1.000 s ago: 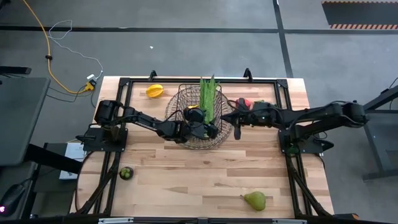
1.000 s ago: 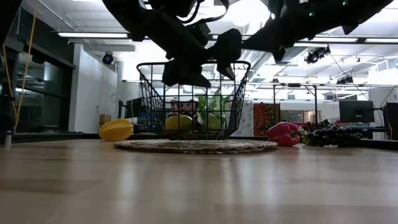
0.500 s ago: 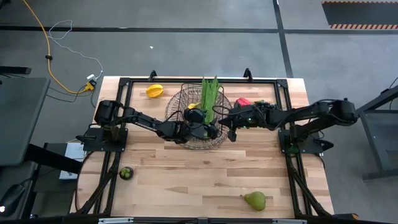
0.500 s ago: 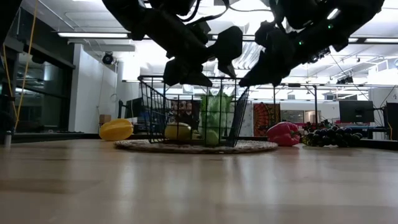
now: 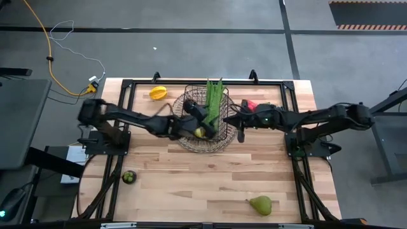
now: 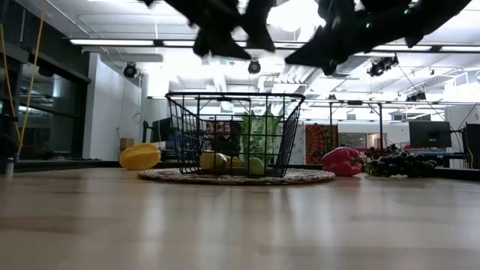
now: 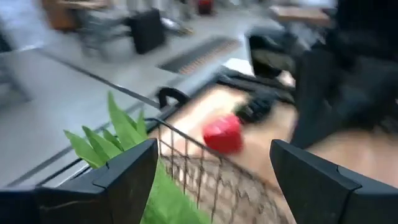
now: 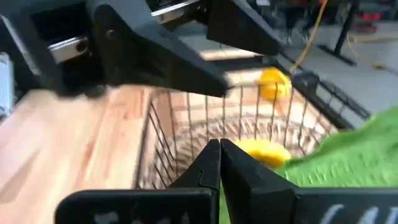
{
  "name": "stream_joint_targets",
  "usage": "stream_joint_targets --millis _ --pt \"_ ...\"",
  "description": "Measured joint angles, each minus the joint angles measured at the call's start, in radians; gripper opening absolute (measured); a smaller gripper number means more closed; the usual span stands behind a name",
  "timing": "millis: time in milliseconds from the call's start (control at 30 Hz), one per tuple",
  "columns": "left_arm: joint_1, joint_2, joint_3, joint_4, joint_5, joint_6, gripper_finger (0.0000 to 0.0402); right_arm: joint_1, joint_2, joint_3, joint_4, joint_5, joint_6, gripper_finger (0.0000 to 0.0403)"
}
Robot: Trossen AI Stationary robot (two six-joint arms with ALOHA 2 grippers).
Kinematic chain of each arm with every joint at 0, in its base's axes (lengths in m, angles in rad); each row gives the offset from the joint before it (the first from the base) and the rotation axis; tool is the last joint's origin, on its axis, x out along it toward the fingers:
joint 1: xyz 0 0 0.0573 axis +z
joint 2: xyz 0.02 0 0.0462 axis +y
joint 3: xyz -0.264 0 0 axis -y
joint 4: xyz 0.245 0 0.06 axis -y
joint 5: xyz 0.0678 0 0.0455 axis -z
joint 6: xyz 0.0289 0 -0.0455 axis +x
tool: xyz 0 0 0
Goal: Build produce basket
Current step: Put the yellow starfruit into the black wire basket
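High view: the left gripper is hanging over the basket, fingers spread and carrying nothing; the right gripper is sitting just beside the basket's rim, nearer the red pepper behind it

Low view: both are riding above the basket

Left wrist view: the leafy bunch is lying just below the parted fingers

Right wrist view: fingertips are pressing together, gripping nothing
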State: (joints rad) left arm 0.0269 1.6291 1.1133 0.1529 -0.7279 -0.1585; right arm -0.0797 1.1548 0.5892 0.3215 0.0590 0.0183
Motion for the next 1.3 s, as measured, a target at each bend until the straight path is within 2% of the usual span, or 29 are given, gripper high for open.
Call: stream_joint_targets --millis 100,167,300,533,733,1000,1200,1300 --pt "-0.011 -0.116 -0.001 -0.182 0.103 -0.004 0.0300 0.032 -0.032 0.000 -0.004 0.010 -0.020 0.0000" --pt "-0.026 -0.194 -0.039 -0.261 0.119 -0.017 0.0300 0.053 -0.041 0.000 -0.001 0.010 -0.027 0.0000" --pt "-0.078 -0.365 -0.188 -0.252 0.103 -0.036 0.0300 0.076 -0.044 0.000 -0.003 0.010 -0.036 0.0000" --pt "-0.177 -0.662 -0.562 0.049 0.125 0.003 0.0300 0.082 -0.044 0.000 0.010 0.010 -0.036 0.0000" --pt "-0.228 -0.814 -0.789 0.260 0.188 0.144 0.0300 0.082 -0.044 0.000 0.032 0.010 -0.034 0.0000" --pt "-0.228 -0.893 -0.811 0.258 0.185 0.163 0.0300 0.082 -0.044 0.000 0.035 0.010 -0.043 0.0000" --pt "-0.228 -0.894 -0.811 0.264 0.089 0.139 0.0300 0.082 -0.044 0.000 0.042 0.010 -0.045 0.0000" --pt "-0.228 -0.894 -0.811 0.264 0.086 0.136 0.0300 0.082 -0.044 0.000 0.041 0.010 -0.045 0.0000"
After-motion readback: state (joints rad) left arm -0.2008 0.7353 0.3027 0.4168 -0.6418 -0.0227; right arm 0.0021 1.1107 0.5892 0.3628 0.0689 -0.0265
